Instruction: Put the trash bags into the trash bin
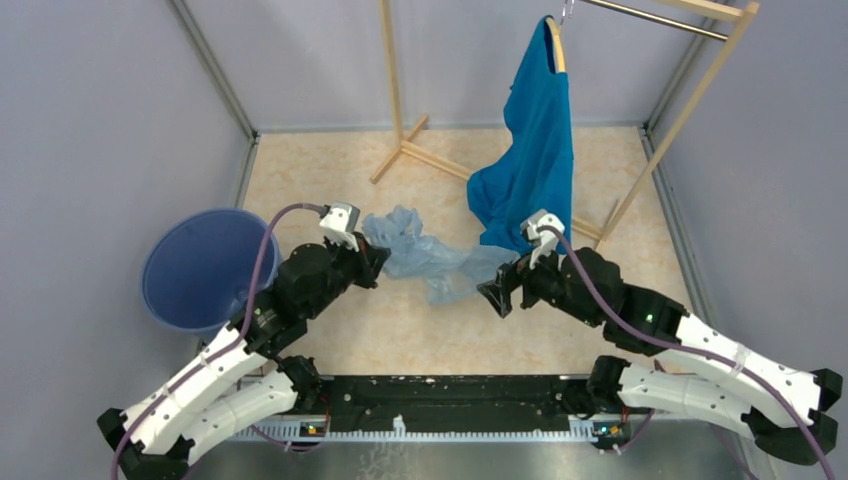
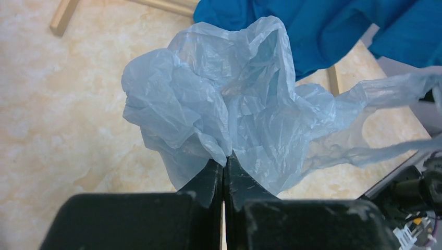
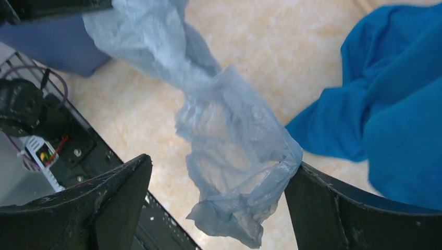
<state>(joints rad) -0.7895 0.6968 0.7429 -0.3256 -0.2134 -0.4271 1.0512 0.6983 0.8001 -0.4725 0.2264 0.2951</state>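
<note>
The left gripper [image 2: 224, 174] is squeezed tight on one end of the thin pale trash bag [image 1: 428, 256] — the plastic puffs up out of its closed tips. The right gripper [image 1: 498, 292] is wide open, and the bag's other end only hangs against one of its fingers [image 3: 312, 192], not pinched. The bag stretches across the middle of the worktop [image 1: 330, 170], and the blue trash bin [image 1: 175, 300] sits at the left edge.

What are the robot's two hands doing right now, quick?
Left gripper: closed, pinching the plastic bag.
Right gripper: open, gripping nothing; the bag hangs between its spread fingers.
</note>
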